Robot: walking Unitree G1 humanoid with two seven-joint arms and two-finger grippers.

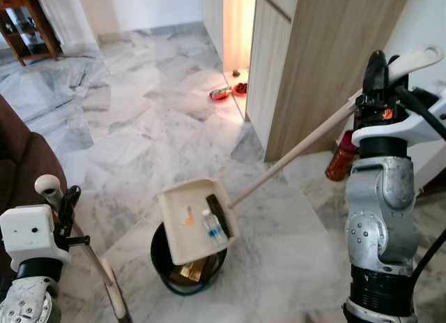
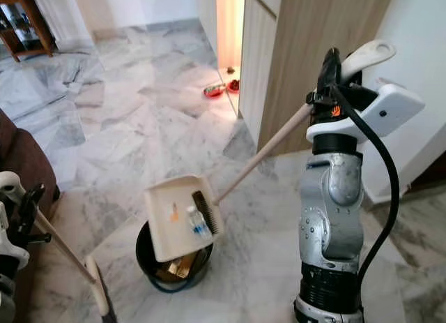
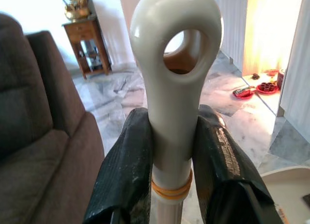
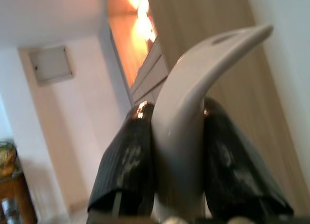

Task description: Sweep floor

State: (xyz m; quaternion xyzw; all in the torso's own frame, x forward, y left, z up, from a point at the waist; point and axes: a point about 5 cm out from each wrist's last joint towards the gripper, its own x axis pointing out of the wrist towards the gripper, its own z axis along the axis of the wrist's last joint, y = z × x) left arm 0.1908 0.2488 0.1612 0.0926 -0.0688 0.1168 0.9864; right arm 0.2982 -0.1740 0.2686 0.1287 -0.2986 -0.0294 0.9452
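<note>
The right pincer clamps the dustpan handle, holding the dustpan over the black bin with litter inside. The left pincer grips the broom, its head near the left floor. To empty cleanly, I would tip the pan's lip slowly, centred over the bin, so the small bottle doesn't bounce out. No writing is legible.

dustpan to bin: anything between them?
Nothing visible. The dustpan, held by the right hand, hangs right over the black bin, with a small bottle and scraps lying in it. Left hand holds the broom.
</note>
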